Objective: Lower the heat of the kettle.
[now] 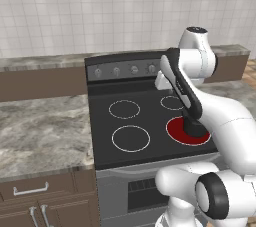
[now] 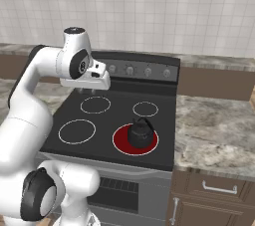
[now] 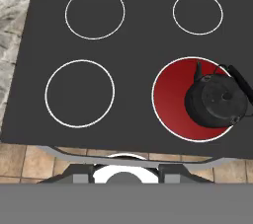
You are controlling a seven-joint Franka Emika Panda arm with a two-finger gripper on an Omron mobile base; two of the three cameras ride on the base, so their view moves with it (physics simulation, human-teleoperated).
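Tool (image 2: 92,89) hangs high over the back of the stove (image 2: 107,143), just in front of the knob panel (image 2: 139,70); my right base view has the white hand there, and I read its fingers as wide apart with nothing between them. My left base view shows less of it: the forearm crosses in front and covers most of the hand.

My hand view looks straight down on the cooktop and gives me all four burners at once. One glows red (image 3: 173,99), at the stove's front right corner, and the kettle (image 3: 216,100) sits on it, off centre toward the stove's right edge. My right base view shows the kettle clear, with its handle arched over the lid. From the left base view the forearm hides only part of it, leaving its dark body in sight on the red disc. Stone counter (image 1: 40,131) flanks the stove on both sides.
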